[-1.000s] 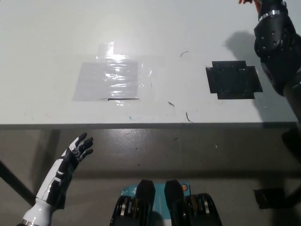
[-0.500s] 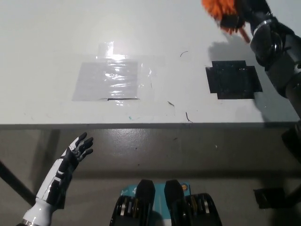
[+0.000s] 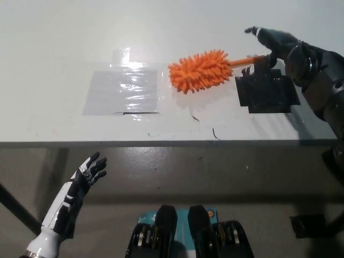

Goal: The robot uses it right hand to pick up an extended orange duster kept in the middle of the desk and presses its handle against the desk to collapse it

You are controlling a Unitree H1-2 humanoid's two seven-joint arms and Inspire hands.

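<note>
One orange duster (image 3: 200, 70), fluffy head lying on the desk (image 3: 64, 32) just right of the clear tape patch (image 3: 124, 91). Its thin orange handle runs right from the head, passing the upper edge of the black tape patch (image 3: 267, 92); the far end of the handle is hidden under the right hand (image 3: 271, 43), so its full length cannot be made out.

One right hand, black, at the duster's handle end, arm cut off by the right edge of the view. Fingers look partly spread above the handle; whether they clamp it cannot be told.

One left hand (image 3: 90, 168), white, well below and left of the duster, hanging off the desk past its front edge, fingers apart and holding nothing.

Two tape patches: one clear, one black, the duster head between them.

Open desk surface lies left of and beyond the duster; the front edge runs near below it.
</note>
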